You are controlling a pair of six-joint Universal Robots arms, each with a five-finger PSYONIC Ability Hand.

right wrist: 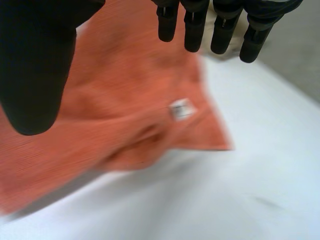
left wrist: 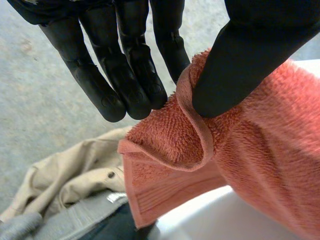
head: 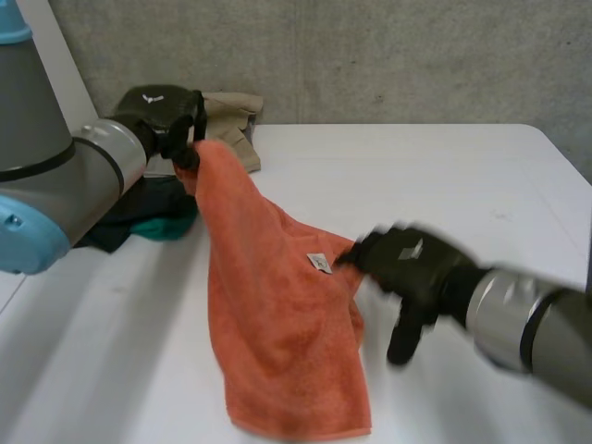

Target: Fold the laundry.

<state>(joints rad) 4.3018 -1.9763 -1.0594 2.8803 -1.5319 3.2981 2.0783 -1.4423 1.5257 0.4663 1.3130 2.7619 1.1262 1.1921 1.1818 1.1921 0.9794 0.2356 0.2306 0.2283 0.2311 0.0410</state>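
head view: left hand (head: 171, 120) holds 1 corner of the orange towel (head: 277, 324) raised; the rest drapes down onto the white bench (head: 416, 176). right hand (head: 407, 268) is at the towel's edge beside its label (head: 319, 263).
left wrist view: thumb and fingers pinch the corner above a beige garment (left wrist: 65, 175).
right wrist view: fingers straight, thumb apart, gripping nothing.

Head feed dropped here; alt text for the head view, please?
The left hand holds the orange towel up by a corner, the rest draped onto the white table. The open right hand is beside its label; other clothes lie behind.
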